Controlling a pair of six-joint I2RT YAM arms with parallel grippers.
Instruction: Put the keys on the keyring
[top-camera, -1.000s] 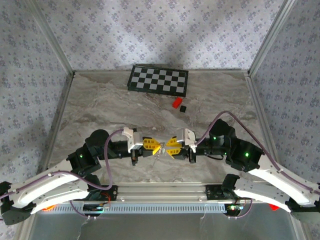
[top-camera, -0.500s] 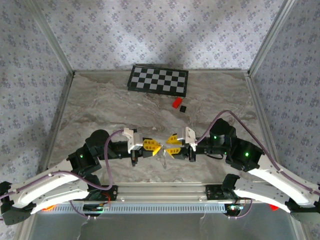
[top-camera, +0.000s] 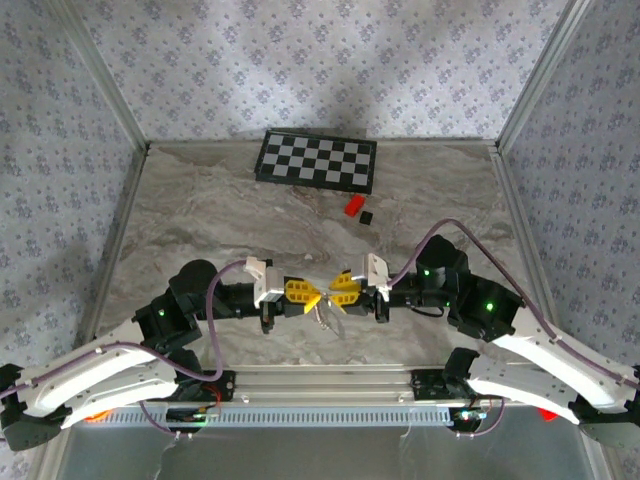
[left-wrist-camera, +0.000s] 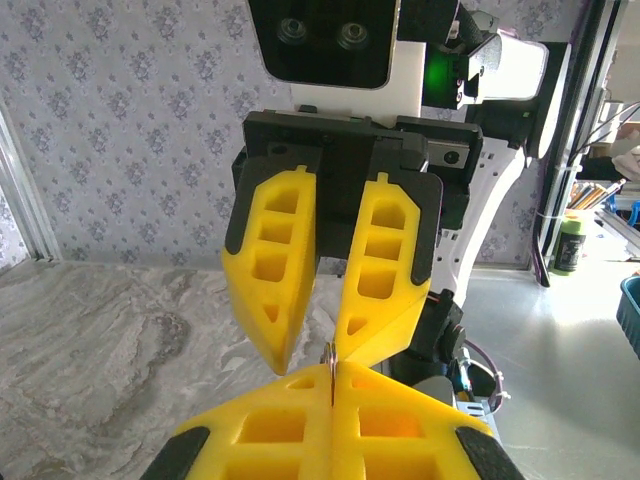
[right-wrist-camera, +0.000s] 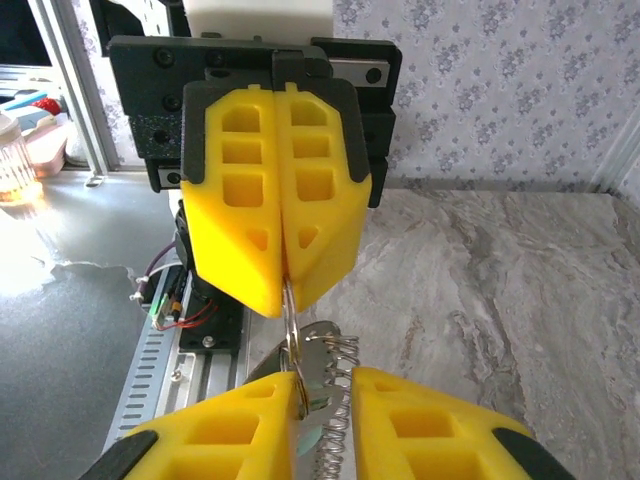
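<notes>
At 7 and 5 o'clock in the overhead view, the left arm (top-camera: 100, 370) and right arm (top-camera: 545, 358) have white shells over black joint housings, each with a small green lamp (top-camera: 489, 306). A lilac-grey cable (top-camera: 211, 320) loops along each. The left pincer (top-camera: 319, 297) and right pincer (top-camera: 338, 291) carry yellow wedge fingers (left-wrist-camera: 272, 250) with rectangular cut-outs, seated in black screwed brackets (right-wrist-camera: 150, 110). A white wrist block (left-wrist-camera: 404, 70) bears a black two-lens camera face (left-wrist-camera: 320, 40).

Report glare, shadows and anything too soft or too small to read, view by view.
Top external: even light, with a soft grey shadow on the back wall; the keyring is too small to resolve. Left wrist: the floor at right is washed out by bright light. Right wrist: glare blooms on the surface at left, while the keyring wire reads crisp.
</notes>
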